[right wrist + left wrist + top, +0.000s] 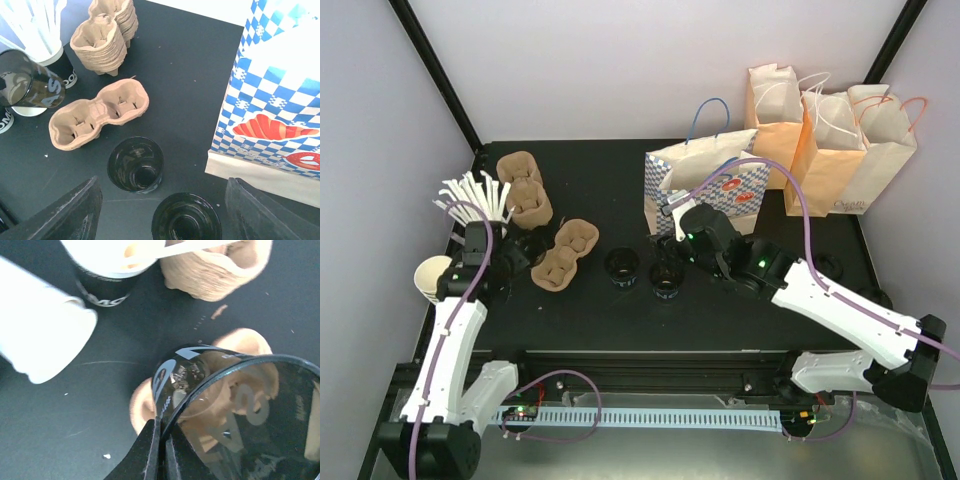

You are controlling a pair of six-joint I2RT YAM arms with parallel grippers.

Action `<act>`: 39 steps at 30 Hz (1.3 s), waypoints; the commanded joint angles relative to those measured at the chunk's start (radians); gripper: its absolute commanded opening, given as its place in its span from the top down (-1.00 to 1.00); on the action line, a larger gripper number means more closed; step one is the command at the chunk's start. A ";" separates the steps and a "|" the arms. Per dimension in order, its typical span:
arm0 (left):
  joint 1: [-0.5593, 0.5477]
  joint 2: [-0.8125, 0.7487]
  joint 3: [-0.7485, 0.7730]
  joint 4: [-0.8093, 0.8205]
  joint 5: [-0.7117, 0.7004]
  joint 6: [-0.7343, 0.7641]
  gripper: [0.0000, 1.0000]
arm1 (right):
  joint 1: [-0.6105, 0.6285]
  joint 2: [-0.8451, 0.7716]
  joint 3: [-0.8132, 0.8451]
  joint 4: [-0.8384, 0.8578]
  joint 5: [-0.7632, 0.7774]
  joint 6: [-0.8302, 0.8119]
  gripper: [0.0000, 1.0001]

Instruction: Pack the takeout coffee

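The left gripper [161, 437] is pressed together on the rim wall of a tilted black cup [235, 405], a dark see-through cup with grey lettering and no lid on it. The rim runs between the two fingers. This tilted black cup hangs at the left of the bench [610, 200], just beside the left end of a two-slot pulp carrier [565, 255]; whether it touches the bench or the carrier cannot be told. Close by stand a black holder full of white straws [472, 197], a stack of cream paper cups [432, 277], and a stack of pulp carriers [525, 190] farther back. The right gripper [162, 200] is spread wide near the middle of the bench. A second black cup [186, 219] stands upright and open-mouthed below the gap between its fingers, with neither finger seen touching it. A third black cup [136, 165], also upright and lidless, stands just to the left of the second, between it and the two-slot carrier. Right behind the right gripper stands a blue-checked paper bag [705, 180], and three tan paper bags [840, 145] stand at the far right corner.
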 commanded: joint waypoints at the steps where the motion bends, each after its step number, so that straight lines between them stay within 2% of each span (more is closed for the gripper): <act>1: 0.020 -0.086 -0.036 -0.023 -0.160 -0.175 0.97 | -0.009 -0.046 -0.027 0.068 0.007 -0.014 -0.41; 4: 0.028 -0.119 -0.056 -0.073 -0.258 -0.249 0.97 | -0.017 -0.062 -0.043 0.077 0.009 -0.017 -0.41; 9: 0.053 -0.116 -0.094 -0.137 -0.300 -0.360 0.97 | -0.020 -0.058 -0.047 0.080 0.000 -0.017 -0.40; 17: 0.080 -0.055 -0.163 -0.078 -0.204 -0.388 0.97 | -0.022 -0.054 -0.047 0.071 0.009 -0.012 -0.40; 31: 0.114 -0.043 -0.222 -0.008 0.019 -0.394 0.97 | -0.022 -0.018 -0.033 0.054 0.013 -0.006 -0.39; 39: 0.113 -0.059 -0.144 -0.082 -0.058 -0.370 0.97 | -0.022 -0.013 -0.036 0.057 0.011 -0.004 -0.39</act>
